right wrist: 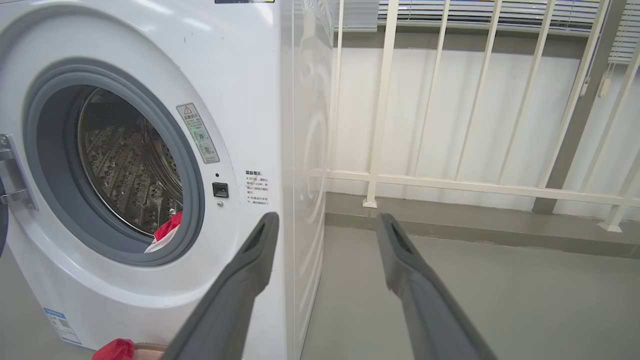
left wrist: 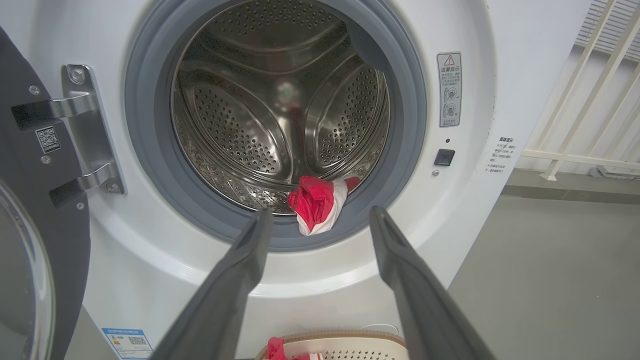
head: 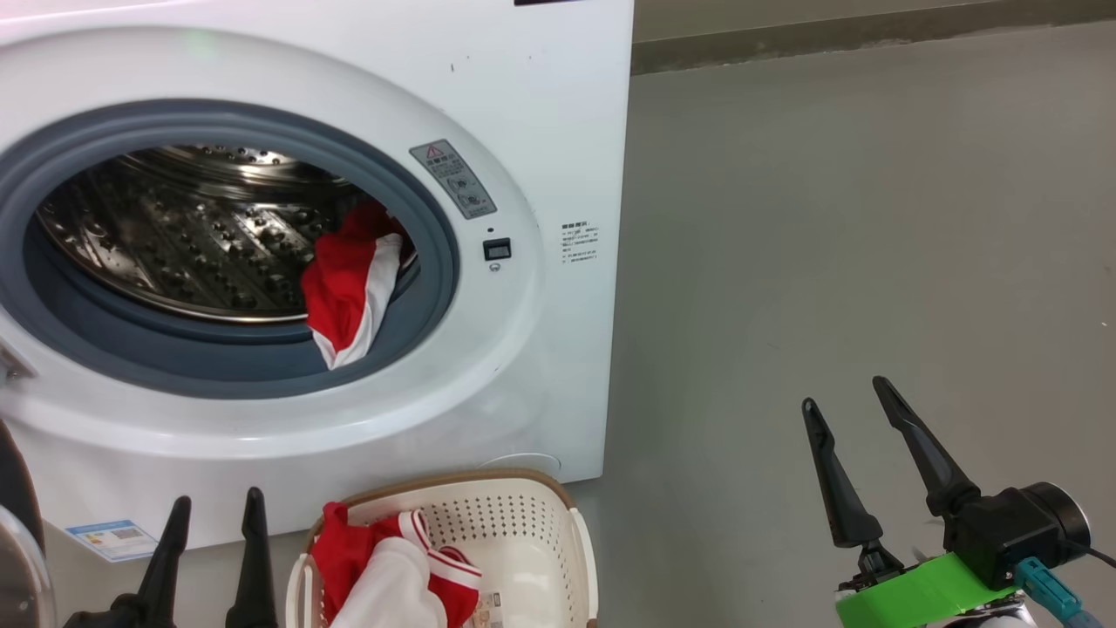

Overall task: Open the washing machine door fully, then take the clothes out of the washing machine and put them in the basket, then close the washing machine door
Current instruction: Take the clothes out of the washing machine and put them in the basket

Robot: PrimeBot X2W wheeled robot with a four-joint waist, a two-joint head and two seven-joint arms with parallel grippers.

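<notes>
Now mid-unload: glossy black-rimmed round washing machine door (left wrist: 70, 260) swung wide open.
Left gripper (head: 218, 499), dark fingers spread, holding nothing, points at big white front-loading washing machine (head: 540, 105); bright red-and-white garment (head: 349, 279) droops over its grey-blue rubber ring (head: 261, 371), beyond the fingertips. More red-and-white clothes (head: 375, 558) lie in cream perforated plastic basket (head: 523, 523) beside that gripper. Right gripper (head: 845, 392), spread and empty, well right over grey floor (head: 828, 218).
</notes>
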